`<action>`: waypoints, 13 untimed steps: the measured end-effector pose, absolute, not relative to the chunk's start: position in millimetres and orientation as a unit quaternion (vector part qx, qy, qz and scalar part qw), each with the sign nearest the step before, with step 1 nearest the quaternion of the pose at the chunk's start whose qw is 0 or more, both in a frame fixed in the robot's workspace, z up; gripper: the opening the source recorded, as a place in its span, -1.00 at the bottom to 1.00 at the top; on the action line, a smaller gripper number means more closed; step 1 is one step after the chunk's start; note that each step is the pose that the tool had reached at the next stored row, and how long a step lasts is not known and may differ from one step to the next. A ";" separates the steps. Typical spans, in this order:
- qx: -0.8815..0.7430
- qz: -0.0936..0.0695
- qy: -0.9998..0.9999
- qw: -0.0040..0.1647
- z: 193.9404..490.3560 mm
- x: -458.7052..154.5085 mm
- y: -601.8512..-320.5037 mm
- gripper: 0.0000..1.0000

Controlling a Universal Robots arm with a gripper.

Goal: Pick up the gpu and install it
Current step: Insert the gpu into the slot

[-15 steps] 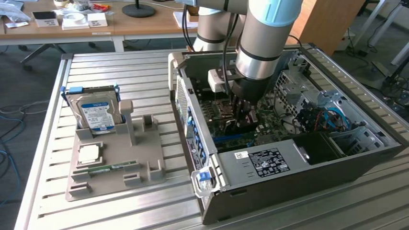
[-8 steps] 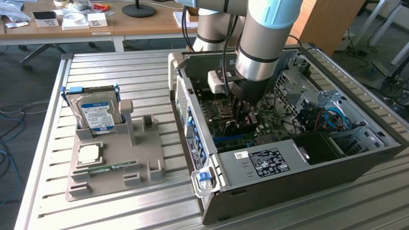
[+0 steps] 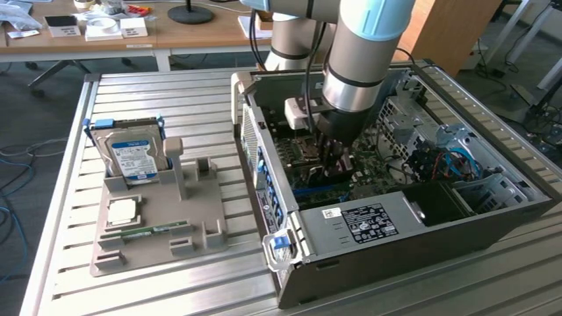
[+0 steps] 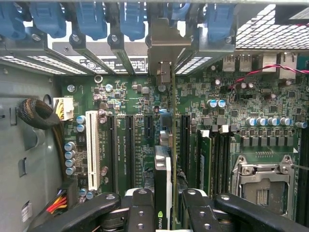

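I hold the gpu [image 4: 163, 169] edge-on between my fingers [image 4: 140, 208], a thin card with a black face and a logo near the grip. Its pale metal end bracket [image 4: 164, 53] stands at the case's rear slot openings. The card stands upright over the black expansion slots [image 4: 130, 145] of the green motherboard [image 4: 120, 96]; I cannot tell whether its edge sits in a slot. My gripper [image 4: 166, 203] is shut on the card. In the exterior view my gripper [image 3: 333, 161] reaches down inside the open computer case [image 3: 395, 257], with the gpu [image 3: 327, 176] as a dark shape below it.
Beside the gpu are a white slot [image 4: 92, 150] and an open CPU socket [image 4: 263, 181]. A power supply [image 3: 364, 224] fills the case's near corner. On the exterior view's left, a grey fixture [image 3: 158, 247] holds a hard drive [image 3: 131, 155], a chip [image 3: 123, 209] and a RAM stick [image 3: 149, 232].
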State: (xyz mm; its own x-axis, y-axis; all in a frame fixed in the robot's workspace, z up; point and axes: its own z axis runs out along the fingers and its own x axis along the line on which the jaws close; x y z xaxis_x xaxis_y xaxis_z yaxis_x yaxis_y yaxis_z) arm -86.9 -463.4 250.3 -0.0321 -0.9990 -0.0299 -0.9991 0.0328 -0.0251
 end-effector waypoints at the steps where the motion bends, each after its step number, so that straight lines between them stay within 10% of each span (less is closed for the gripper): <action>1: -0.695 0.001 0.718 0.020 249.4 -87.0 -463.3 -0.47; 13: -0.695 0.002 0.718 0.020 246.0 -87.4 -463.1 -0.47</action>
State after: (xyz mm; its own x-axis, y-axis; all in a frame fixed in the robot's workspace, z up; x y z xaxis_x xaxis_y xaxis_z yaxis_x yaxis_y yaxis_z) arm -87.4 -463.1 246.0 -0.0321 -0.9990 -0.0309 -0.9991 0.0329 -0.0250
